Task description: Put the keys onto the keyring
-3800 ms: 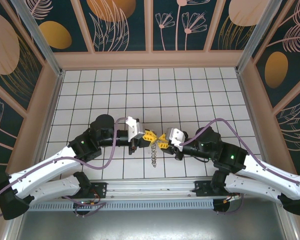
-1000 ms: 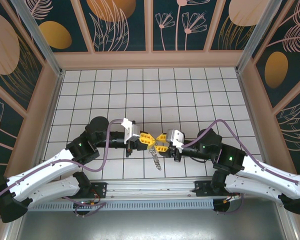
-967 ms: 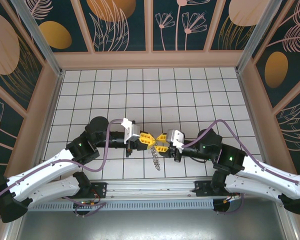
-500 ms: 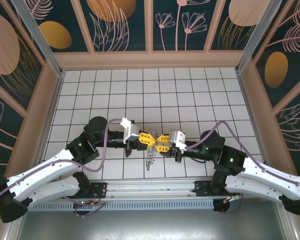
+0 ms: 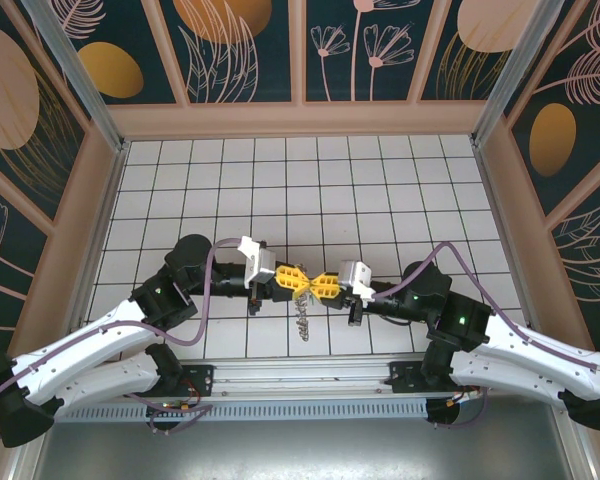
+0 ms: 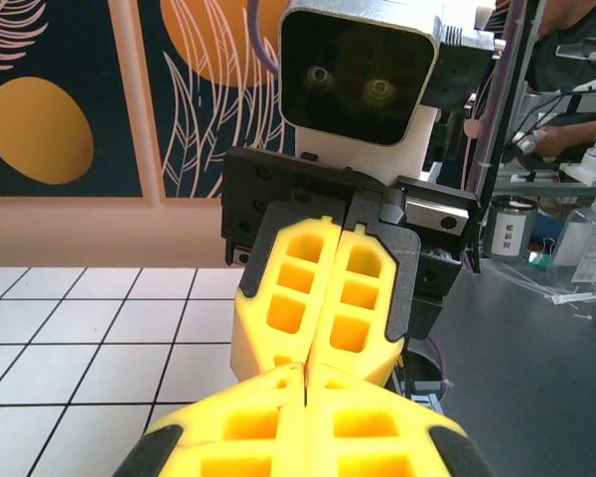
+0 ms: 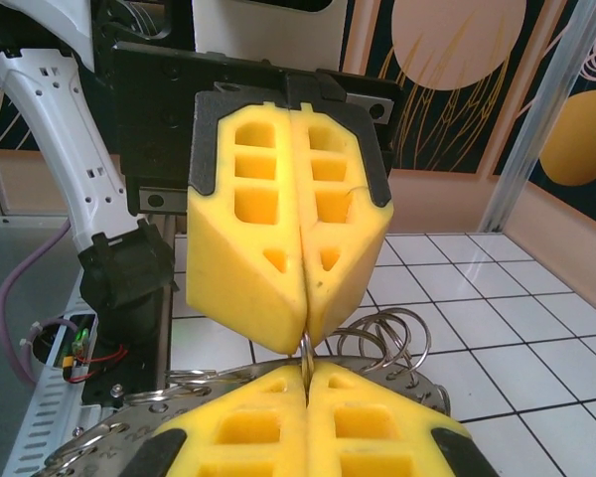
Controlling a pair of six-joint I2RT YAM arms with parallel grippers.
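Hanging just under the spot where the two grippers are meeting tip to tip, the keyring [image 5: 302,318] is dangling as a small grey bunch of metal near the front middle of the tiled table [image 5: 380,180]. In the right wrist view its thin wire loops [image 7: 382,340] are fanning out around the fingertips. The keys are too small and tangled among those loops for me to be telling them apart, so I cannot tell how many are sitting on the ring.

The left gripper [image 5: 300,283] is pressing its yellow pads fully together, and a thin wire is running into their seam, so it is apparently pinching the ring. The right gripper [image 5: 318,287] is facing it nose to nose, its jaws likewise closed tight. Whether it is gripping a key or a loop, I cannot tell.

Judging from this, the work is sitting in the threading stage: the ring is being held up and steadied, while feeding a key onto it is looking unfinished.
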